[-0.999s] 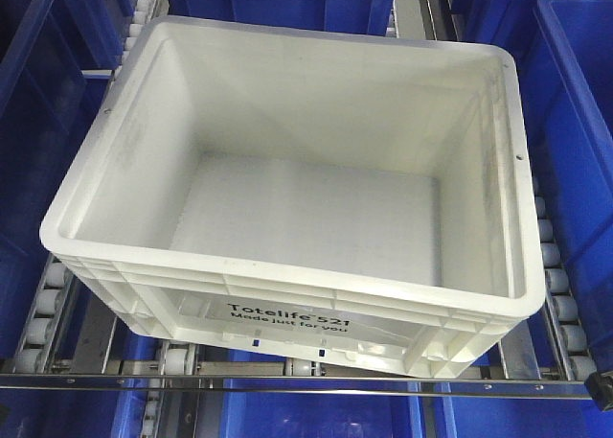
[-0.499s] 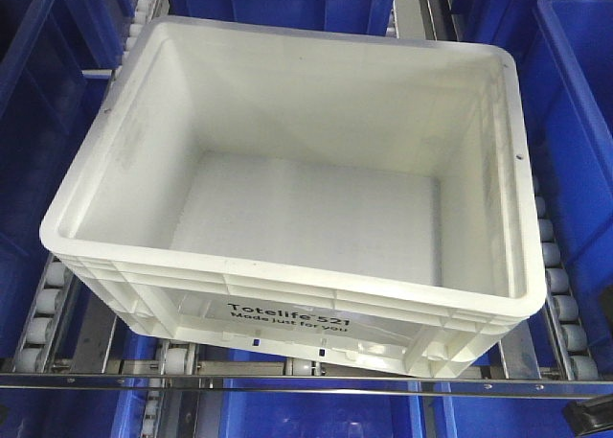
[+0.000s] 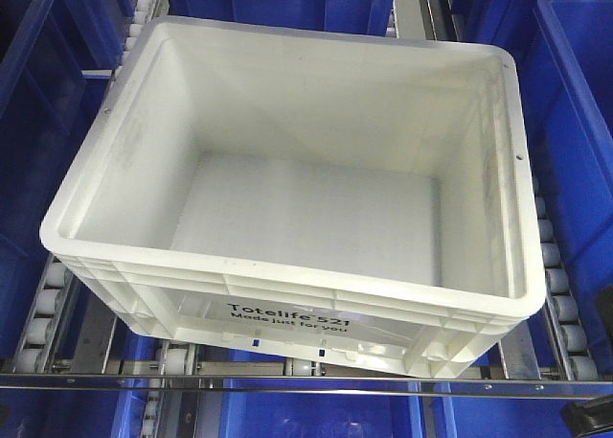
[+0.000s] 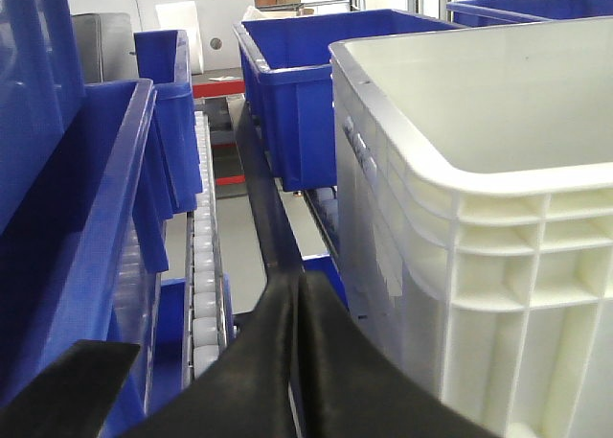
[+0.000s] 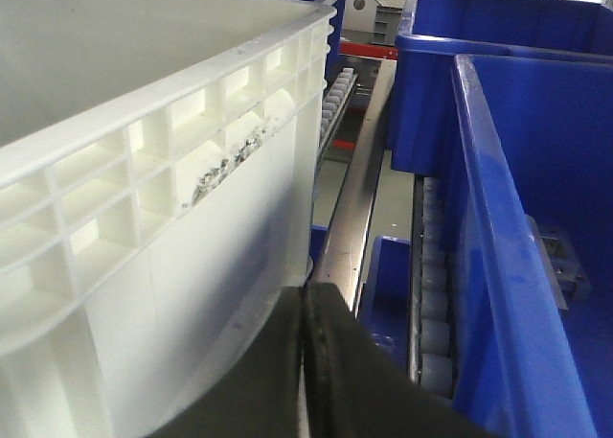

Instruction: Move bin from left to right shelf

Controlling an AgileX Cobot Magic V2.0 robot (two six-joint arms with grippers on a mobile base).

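On the roller shelf (image 3: 38, 323) in front of me sits the white bin (image 3: 287, 160), a rectangular moulded-plastic tote with a thick rolled rim, ribbed upper band and smooth, scuffed inner walls; black lettering runs along its near face. It rests slightly skewed on the rows of small white rollers, with a thin metal rail (image 3: 287, 384) crossing just below its front edge. Blue bins (image 3: 575, 122) of glossy plastic crowd around the white bin on both sides and behind it.

From my left wrist camera, the left claw (image 4: 299, 361) shows two matte black fingers pressed flat together, closed on nothing, just beside the white bin's ribbed left wall. From my right wrist camera, the right claw (image 5: 306, 371) is likewise closed and empty, its dark rubbery fingers meeting in a seam, close against the white bin's right wall, where grey grime speckles the ribbing. A steel channel (image 5: 350, 218) runs alongside the white bin there.
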